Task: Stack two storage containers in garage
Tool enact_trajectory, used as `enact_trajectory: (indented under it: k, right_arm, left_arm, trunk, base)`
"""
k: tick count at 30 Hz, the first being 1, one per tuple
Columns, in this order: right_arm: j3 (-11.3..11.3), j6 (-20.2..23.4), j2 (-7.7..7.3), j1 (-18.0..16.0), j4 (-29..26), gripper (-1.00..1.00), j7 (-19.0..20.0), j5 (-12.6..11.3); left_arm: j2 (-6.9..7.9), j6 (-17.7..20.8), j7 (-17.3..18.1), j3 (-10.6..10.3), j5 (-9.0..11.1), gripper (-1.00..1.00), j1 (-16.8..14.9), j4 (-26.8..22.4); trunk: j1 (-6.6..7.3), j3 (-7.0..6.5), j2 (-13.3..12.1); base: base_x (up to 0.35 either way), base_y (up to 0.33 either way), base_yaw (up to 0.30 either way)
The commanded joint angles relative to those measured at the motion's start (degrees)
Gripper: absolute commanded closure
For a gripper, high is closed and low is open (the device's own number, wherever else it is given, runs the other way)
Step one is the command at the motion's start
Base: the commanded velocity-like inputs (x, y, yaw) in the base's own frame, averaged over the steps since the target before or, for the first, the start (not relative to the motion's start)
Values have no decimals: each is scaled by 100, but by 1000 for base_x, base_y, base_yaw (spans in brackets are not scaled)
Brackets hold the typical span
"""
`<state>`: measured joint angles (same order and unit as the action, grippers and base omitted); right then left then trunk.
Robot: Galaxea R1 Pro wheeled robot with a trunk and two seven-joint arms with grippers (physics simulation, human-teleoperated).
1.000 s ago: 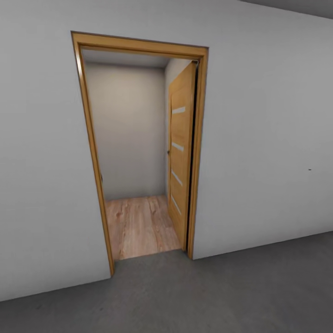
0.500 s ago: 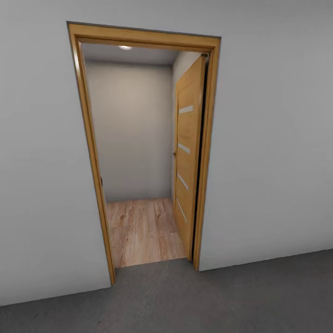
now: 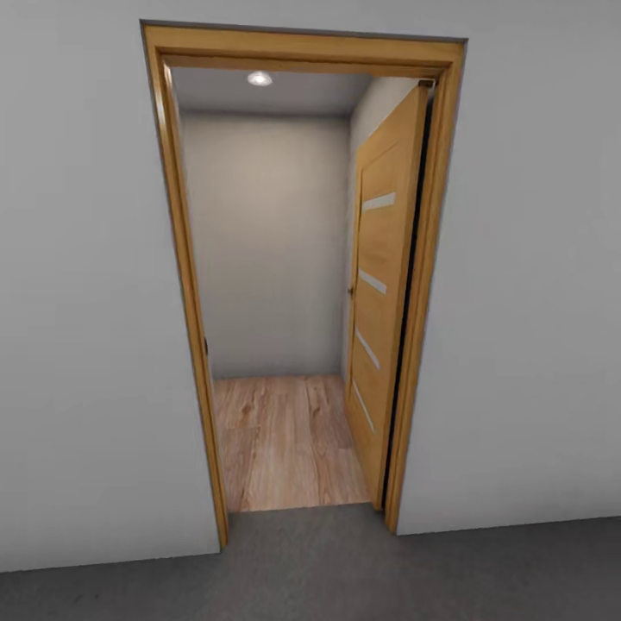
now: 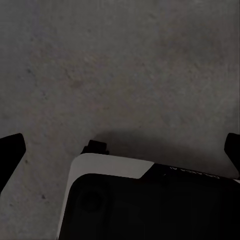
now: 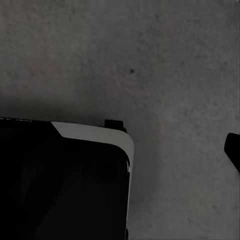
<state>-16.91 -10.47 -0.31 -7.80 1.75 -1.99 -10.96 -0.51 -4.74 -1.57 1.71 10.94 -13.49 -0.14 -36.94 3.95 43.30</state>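
The two storage containers and the living room are out of view. I stand in the garage on its dark grey floor (image 3: pixel 362 569), facing a pale grey wall (image 3: pixel 86 302). Both wrist views look down at that rough floor (image 4: pixel 125 60) and at the white-and-black edge of my base (image 4: pixel 110 167). My left gripper (image 4: pixel 120 150) is open, its black fingertips (image 4: pixel 11 150) far apart at the picture's two edges, with nothing between them. One black fingertip (image 5: pixel 234 150) of my right gripper (image 5: pixel 120 150) shows at the edge, set wide; nothing is held.
A wood-framed doorway (image 3: pixel 185 285) stands straight ahead in the grey wall. Its wooden door (image 3: pixel 384 285) is swung inward against the right side. Beyond lies a narrow space with a light wood plank floor (image 3: pixel 289 440), a grey back wall and a ceiling light (image 3: pixel 259 78).
The camera has moved closer to the doorway, which now looks larger and sits further right. The ceiling light inside has come into sight. Nothing in the room itself has moved.
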Motion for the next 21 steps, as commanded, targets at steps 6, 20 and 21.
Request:
enact_trajectory:
  k: [6,20,21]
  right_arm:
    - [-52,-34,-2,-11,18,-100,-1,-47]
    - [-49,-36,-1,-9,18,-100,-3,-47]
    - [-49,-36,1,-10,18,-100,-3,-47]
  left_arm:
    - [-2,-19,-10,14,23,-100,-5,5]
    - [-2,-19,-10,14,22,-100,-5,5]
    - [-2,-19,-10,14,22,-100,-5,5]
  trunk:
    - [-5,9,7]
    - [-5,9,7]
    - [-5,9,7]
  base:
    - [321,0,4]
    - [321,0,0]
    - [321,0,0]
